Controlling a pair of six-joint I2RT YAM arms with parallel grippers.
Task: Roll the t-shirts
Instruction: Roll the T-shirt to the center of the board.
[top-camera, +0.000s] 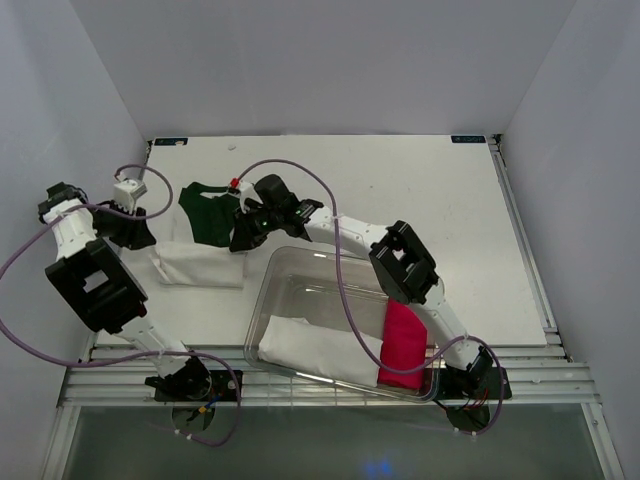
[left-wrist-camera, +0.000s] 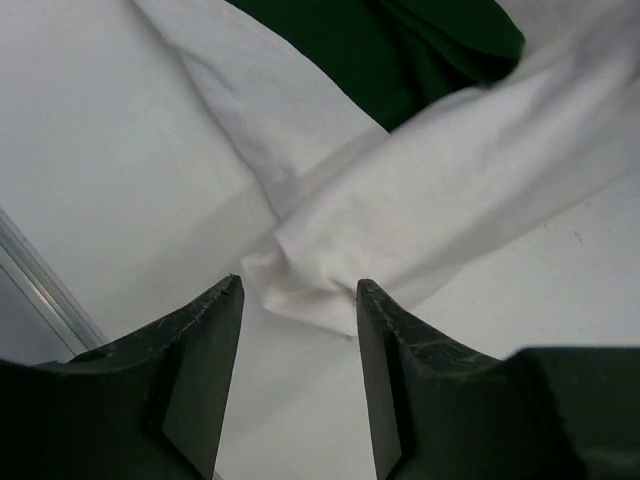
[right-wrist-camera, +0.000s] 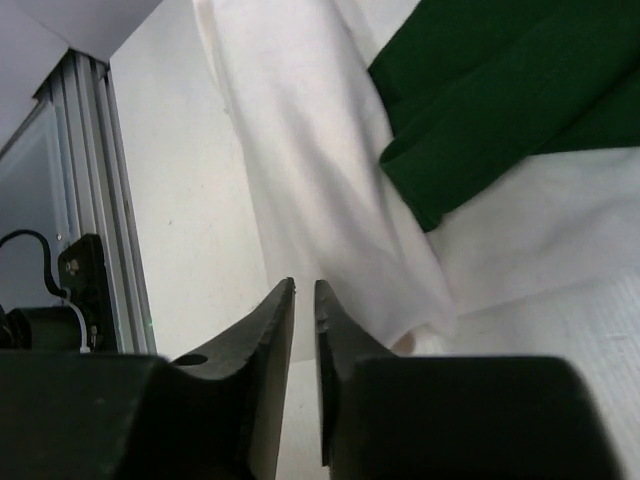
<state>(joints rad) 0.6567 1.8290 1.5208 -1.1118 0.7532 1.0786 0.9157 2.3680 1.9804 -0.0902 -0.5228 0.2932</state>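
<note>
Top external view, item one: white t-shirt (top-camera: 200, 268), which lay as a folded band on the surface (top-camera: 400, 190) left of centre, just beside the clear bin (top-camera: 300, 262).

Item two: green t-shirt (top-camera: 208, 212), crumpled directly behind the white one, its near edge overlapping it.

Item three: left gripper (left-wrist-camera: 298, 285), jaws apart, tips straddling the band's left end; no contact was visible.

Item four: right gripper (right-wrist-camera: 305, 285), jaws drawn almost together with only a slit between, clamped on nothing visible. It was poised over the band's right end, where the green cloth met it.

Item five: clear bin, holding a white cloth (top-camera: 310, 350) and a red bundle (top-camera: 404, 345).

Step in hand, as judged: preparing the white t-shirt for rolling, with both arms posted at its ends. No roll had yet formed.

Next move, as judged: the left jaws would need to drop and close on the end fold. The right jaws would need to part first, and to take white fabric without catching the green.
</note>
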